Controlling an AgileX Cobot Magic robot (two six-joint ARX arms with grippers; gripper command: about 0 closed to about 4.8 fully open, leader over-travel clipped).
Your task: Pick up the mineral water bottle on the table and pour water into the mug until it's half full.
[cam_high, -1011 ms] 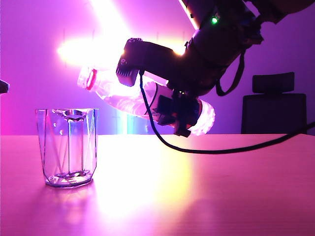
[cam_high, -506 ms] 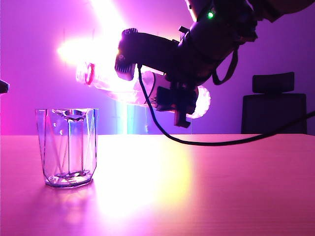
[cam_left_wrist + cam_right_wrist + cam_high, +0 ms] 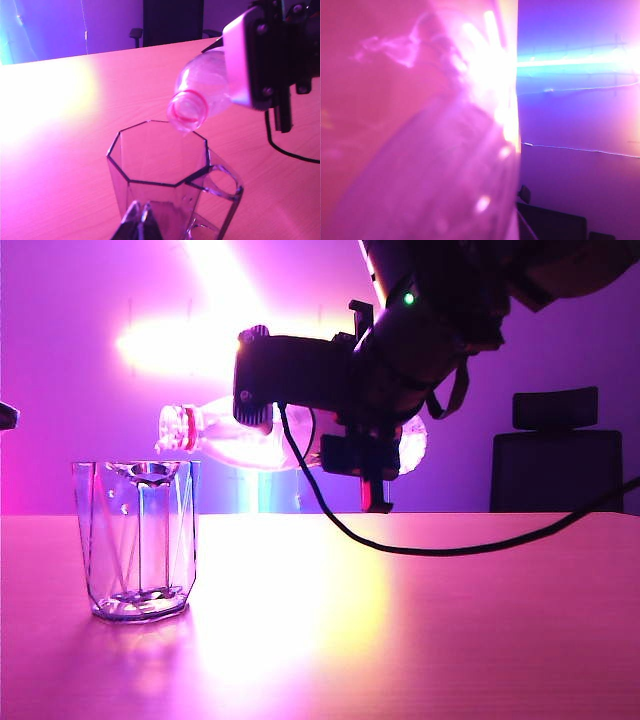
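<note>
Pink-purple light washes the table (image 3: 420, 620) you work on, with a dark chair (image 3: 567, 450) at three o'clock behind it. Your right gripper (image 3: 365, 445) is clenched around the bottle (image 3: 250, 440), which lies almost level in the air, its open mouth pointing to nine o'clock, just above the mug's rim. The mug (image 3: 140, 540) stands upright at eight o'clock. Your left gripper (image 3: 139, 225) sits close beside the mug, fingertips together, holding nothing.

Clear glossy plastic bottle (image 3: 250, 440); faceted glass mug (image 3: 138, 538); seemingly wooden table (image 3: 400, 620).
</note>
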